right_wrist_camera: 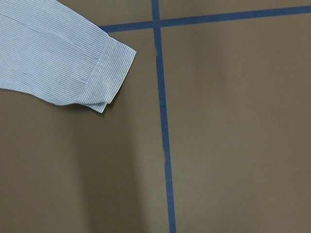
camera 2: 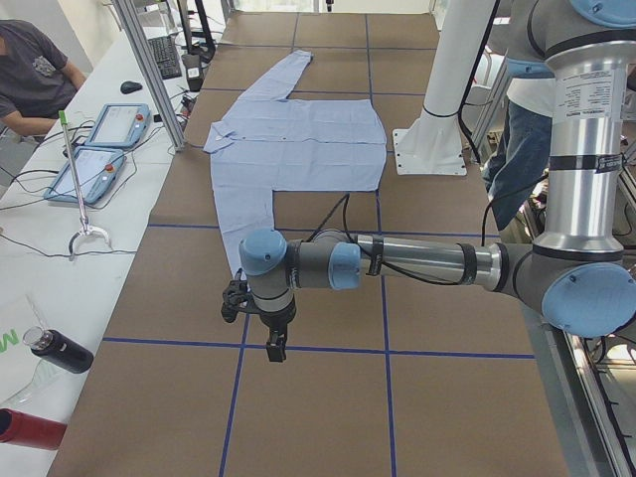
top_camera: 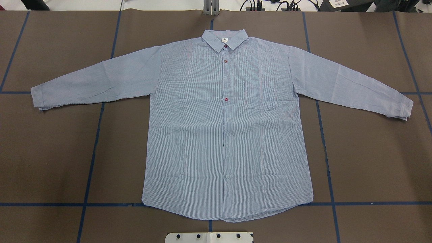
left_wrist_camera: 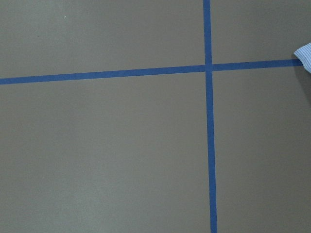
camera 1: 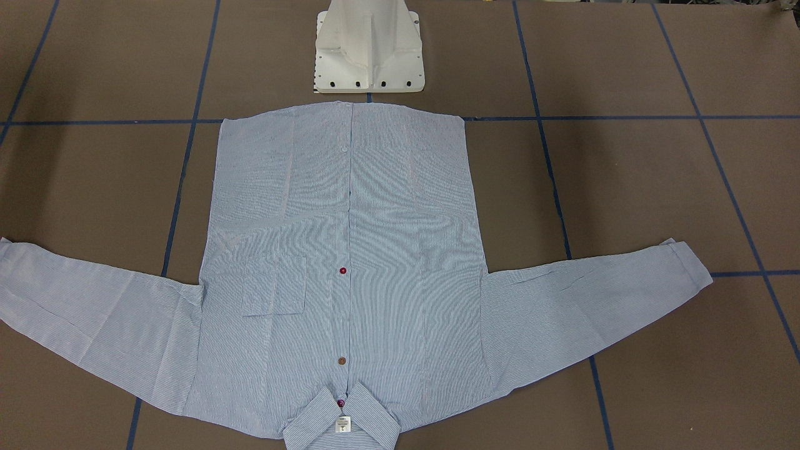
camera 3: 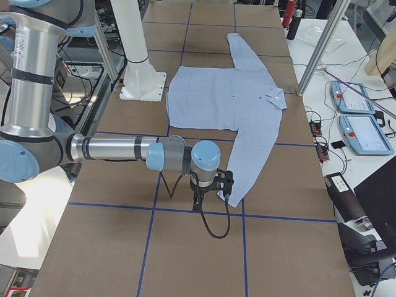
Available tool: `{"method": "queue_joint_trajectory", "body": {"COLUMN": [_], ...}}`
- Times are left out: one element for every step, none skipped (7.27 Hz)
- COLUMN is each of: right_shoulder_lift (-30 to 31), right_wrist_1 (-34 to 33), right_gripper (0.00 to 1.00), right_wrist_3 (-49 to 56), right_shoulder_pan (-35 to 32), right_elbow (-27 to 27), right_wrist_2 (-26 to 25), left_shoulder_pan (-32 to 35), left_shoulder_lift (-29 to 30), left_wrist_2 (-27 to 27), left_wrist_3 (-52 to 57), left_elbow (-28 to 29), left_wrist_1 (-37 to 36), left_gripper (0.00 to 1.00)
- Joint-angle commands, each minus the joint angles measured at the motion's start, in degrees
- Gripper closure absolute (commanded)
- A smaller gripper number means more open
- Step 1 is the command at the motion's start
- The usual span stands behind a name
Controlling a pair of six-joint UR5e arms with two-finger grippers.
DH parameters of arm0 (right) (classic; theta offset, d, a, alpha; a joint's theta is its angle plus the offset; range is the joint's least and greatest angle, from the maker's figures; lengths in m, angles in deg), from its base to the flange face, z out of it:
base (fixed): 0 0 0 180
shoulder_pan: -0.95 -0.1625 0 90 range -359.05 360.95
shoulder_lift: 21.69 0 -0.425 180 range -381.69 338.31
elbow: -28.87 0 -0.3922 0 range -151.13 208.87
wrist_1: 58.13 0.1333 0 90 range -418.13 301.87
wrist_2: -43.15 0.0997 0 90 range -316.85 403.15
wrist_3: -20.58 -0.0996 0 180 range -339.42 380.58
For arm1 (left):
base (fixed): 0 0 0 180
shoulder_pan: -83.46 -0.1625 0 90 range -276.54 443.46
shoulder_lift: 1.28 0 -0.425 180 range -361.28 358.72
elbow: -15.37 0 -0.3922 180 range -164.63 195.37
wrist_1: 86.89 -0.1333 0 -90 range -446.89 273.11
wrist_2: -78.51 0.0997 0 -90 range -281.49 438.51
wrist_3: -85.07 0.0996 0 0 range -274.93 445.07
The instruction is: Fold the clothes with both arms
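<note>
The light blue and white striped shirt [top_camera: 222,128] lies flat and face up on the brown table, buttoned, both sleeves spread out, collar away from the robot. It also shows in the front-facing view [camera 1: 350,250]. My left gripper [camera 2: 270,348] hangs above the table just past the left sleeve's end; its wrist view shows only a cuff corner [left_wrist_camera: 305,54]. My right gripper [camera 3: 218,193] hangs by the right sleeve's end; its wrist view shows that cuff [right_wrist_camera: 104,73]. Both grippers show only in the side views, so I cannot tell whether they are open or shut.
The white pedestal base [camera 1: 369,50] stands just behind the shirt's hem. Blue tape lines [top_camera: 91,152] grid the table. A side bench holds teach pendants [camera 2: 114,124] and bottles [camera 2: 60,350]. A person [camera 2: 35,75] sits at it; another [camera 2: 522,149] stands behind the robot.
</note>
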Motion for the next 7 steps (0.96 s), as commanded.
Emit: {"method": "queue_joint_trajectory", "body": {"right_shoulder_lift": [-0.44, -0.53, -0.62, -1.92, -3.85, -5.7, -7.54], "right_wrist_1": [0.09, 0.0, 0.09, 0.09, 0.18, 3.66, 9.7], "right_gripper": [0.0, 0.0, 0.0, 0.0, 0.0, 0.0, 0.0], "right_wrist_3": [-0.53, -0.63, -0.8, -0.72, -0.63, -0.63, -0.72], "right_shoulder_pan": [-0.26, -0.17, -0.17, -0.17, -0.08, 0.09, 2.01], "right_elbow": [0.51, 0.17, -0.01, -0.1, -1.49, -4.2, -8.32], "right_wrist_2": [0.22, 0.22, 0.22, 0.22, 0.14, 0.14, 0.14], "left_shoulder_pan": [-0.04, 0.05, -0.04, -0.04, -0.04, -0.04, -0.13], "left_shoulder_lift": [0.09, 0.17, 0.87, 2.18, 5.16, 8.14, 11.39], "left_wrist_2": [0.0, 0.0, 0.0, 0.0, 0.34, 0.09, 0.0], "left_wrist_3": [0.0, 0.0, -0.18, -0.53, -0.79, -0.71, -0.79], "left_elbow": [-0.08, -0.16, -0.08, -0.08, 0.1, -0.08, 0.53], "left_wrist_1": [0.01, 0.01, 0.01, 0.09, -0.08, -0.17, -0.17], "left_gripper": [0.0, 0.0, 0.0, 0.0, 0.0, 0.0, 0.0]}}
